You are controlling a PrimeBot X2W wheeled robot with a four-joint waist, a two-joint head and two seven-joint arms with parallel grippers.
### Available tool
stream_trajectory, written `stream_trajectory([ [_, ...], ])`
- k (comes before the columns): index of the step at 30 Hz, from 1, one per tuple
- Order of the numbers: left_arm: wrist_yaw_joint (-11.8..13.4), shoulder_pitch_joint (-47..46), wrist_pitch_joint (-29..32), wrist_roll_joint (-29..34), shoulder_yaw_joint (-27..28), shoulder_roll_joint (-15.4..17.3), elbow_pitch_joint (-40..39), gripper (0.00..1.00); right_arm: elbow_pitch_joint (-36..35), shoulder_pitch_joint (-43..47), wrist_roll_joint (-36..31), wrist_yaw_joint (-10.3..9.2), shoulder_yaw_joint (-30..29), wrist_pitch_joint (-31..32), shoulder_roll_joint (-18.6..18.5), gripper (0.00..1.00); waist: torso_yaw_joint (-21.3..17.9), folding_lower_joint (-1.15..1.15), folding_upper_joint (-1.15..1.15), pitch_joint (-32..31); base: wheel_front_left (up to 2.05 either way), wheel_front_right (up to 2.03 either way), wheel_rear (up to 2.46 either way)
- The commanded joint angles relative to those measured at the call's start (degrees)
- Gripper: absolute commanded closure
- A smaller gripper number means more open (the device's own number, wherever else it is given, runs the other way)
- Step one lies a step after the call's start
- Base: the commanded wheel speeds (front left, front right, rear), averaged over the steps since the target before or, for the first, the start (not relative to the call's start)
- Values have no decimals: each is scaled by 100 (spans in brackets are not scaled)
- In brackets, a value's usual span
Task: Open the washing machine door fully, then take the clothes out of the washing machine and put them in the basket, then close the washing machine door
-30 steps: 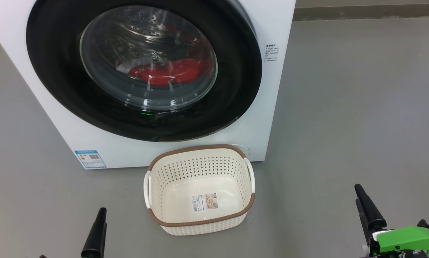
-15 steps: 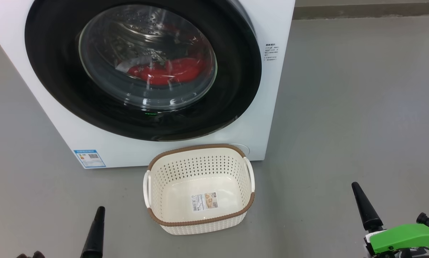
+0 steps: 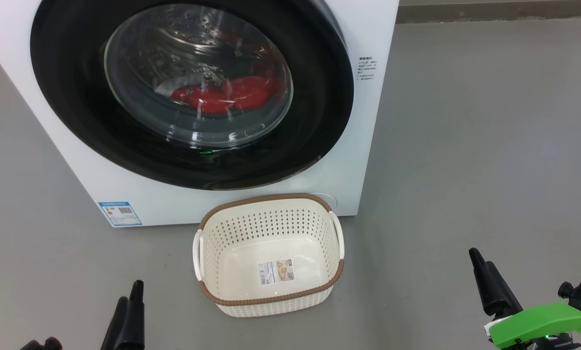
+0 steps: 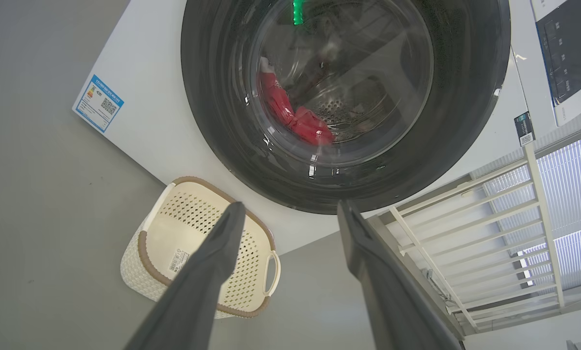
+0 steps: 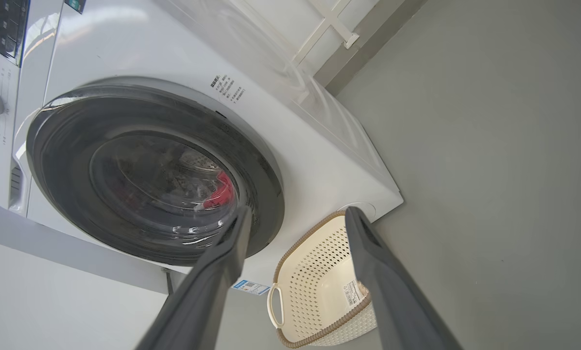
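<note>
Laundry duty progress report: basically nothing ticked off yet. The door is shut, flush on the front of the washer, and I can't spot a gap from any angle. Through the glass I can see the clothes, a red heap with a bit of white at its left end, lying low in the drum. The basket is parked on the floor right in front of the washer, a bit right of the door's middle. There's nothing in it but its paper label.

My left claw hangs low, off to the left of the basket, fingers spread wide and gripping nothing. My right claw is low on the right, well apart from basket and washer, fingers spread too, also bare.

My read: this is step one, and it hasn't really begun. Left to do: swing the door all the way out, fish out the red stuff and the white piece, drop them in the basket, then shut the door. I can't make out a handle or catch from here, so where to hook the rim is the first puzzle. The basket sits close under the door and might be in its swing path, can't tell.
</note>
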Motion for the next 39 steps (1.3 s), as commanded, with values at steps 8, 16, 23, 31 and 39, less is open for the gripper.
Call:
stream_trajectory([
  [8, 94, -17, -197, 776, 41, 106, -295, 0, -223, -17, -575, 1, 161, -198, -194, 0, -20, -1, 0, 7, 0, 0, 0],
  [16, 152, 26, -333, 1366, 15, 113, -376, 0, -272, 20, -1047, 1, 233, -332, -265, 0, -19, -1, 0, 23, 0, 0, 0],
  [23, 175, 62, -452, 1839, 10, 119, -436, 0, -306, 43, -1486, 1, 267, -450, -310, 0, -21, -1, 0, 49, 0, 0, 0],
  [31, 218, 81, -588, 2352, -4, 126, -513, 0, -360, 48, -1959, 2, 309, -585, -357, 0, -34, -1, 0, 96, 0, 0, 0],
  [39, 244, 110, -724, 2855, -4, 134, -571, 0, -384, 57, -2410, 2, 362, -719, -410, 0, -62, -1, 0, 123, 0, 0, 0],
])
